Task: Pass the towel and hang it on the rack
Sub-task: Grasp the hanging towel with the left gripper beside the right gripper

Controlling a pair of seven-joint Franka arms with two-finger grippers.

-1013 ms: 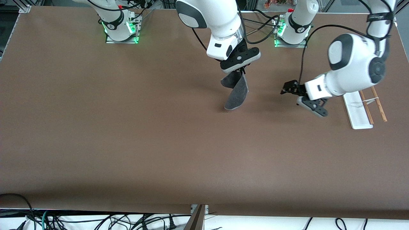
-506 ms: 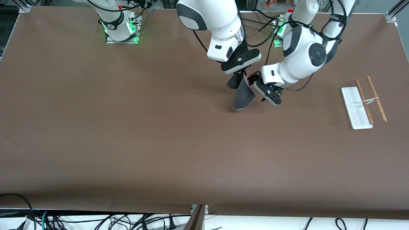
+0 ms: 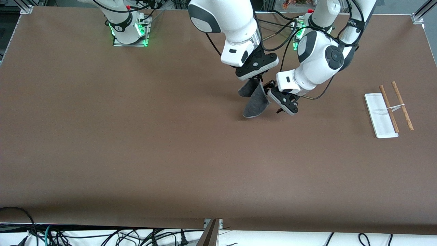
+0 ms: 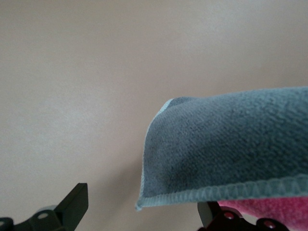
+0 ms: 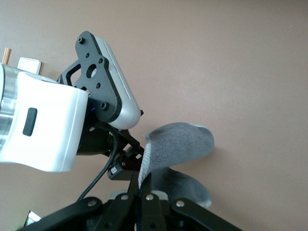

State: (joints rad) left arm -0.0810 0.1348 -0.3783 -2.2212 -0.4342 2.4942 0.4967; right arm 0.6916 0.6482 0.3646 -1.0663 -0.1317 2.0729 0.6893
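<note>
The towel point(image 3: 254, 101) hangs dark grey side out over the middle of the table, pinched at its top edge by my shut right gripper point(image 3: 255, 80). In the right wrist view the fingers of the right gripper point(image 5: 144, 186) clamp the light trim of the towel point(image 5: 179, 140). My left gripper point(image 3: 270, 89) stands open right beside the hanging cloth. In the left wrist view the towel's point(image 4: 226, 144) grey corner, with pink beneath, reaches into the gap of the left gripper point(image 4: 143, 216) without touching the fingers point(image 4: 73, 208). The rack point(image 3: 380, 116) stands at the left arm's end of the table.
The rack's two brown rods point(image 3: 389, 109) run side by side next to its white base. Both arm bases point(image 3: 129, 30) sit along the table's back edge. Cables hang below the front edge point(image 3: 136, 235).
My left arm has swung from beside the rack to the hanging towel, its open gripper now at the cloth's edge. The right arm has kept its hold; the towel swayed slightly.
</note>
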